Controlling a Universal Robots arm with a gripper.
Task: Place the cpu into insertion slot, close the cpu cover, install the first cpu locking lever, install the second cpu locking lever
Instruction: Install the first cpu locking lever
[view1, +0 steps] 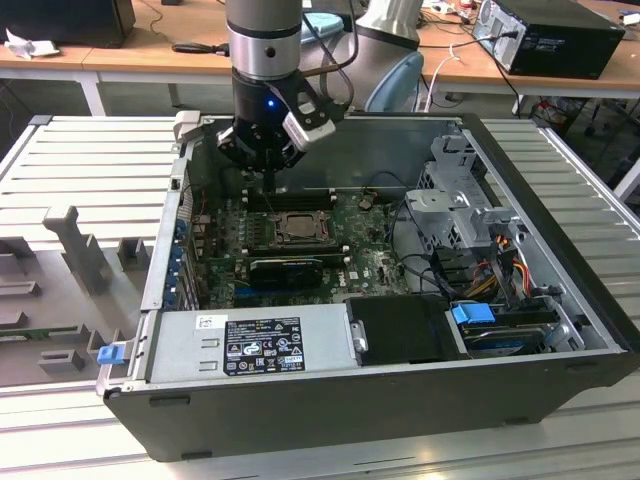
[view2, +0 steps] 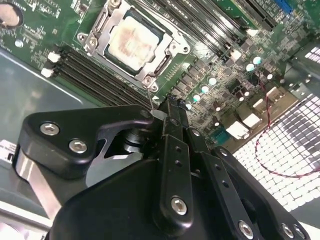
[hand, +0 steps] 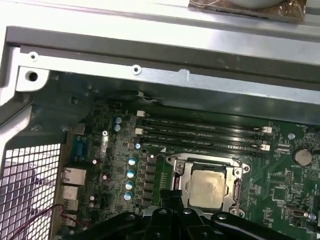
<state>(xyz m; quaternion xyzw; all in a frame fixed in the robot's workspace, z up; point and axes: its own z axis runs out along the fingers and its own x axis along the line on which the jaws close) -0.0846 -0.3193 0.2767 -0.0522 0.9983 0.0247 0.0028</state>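
The cpu (view2: 134, 42) lies flat in the insertion slot (view1: 297, 228), its tan-grey face up. The cpu cover (view2: 102, 27) is down over it, framing the chip, which shows the same way in the first wrist view (hand: 206, 187). A thin wire locking lever (view2: 149, 95) stands up at the socket's corner, right beside my fingertips. My gripper (view2: 170, 104) is shut, its black fingers pressed together with nothing visibly between them. It hangs just above the board at the socket's edge.
Black memory slots (hand: 200, 131) run along both sides of the socket. The case wall (hand: 165, 82) stands close behind. A power supply (view1: 250, 342) and a drive cage (view1: 460, 205) fill the rest of the case.
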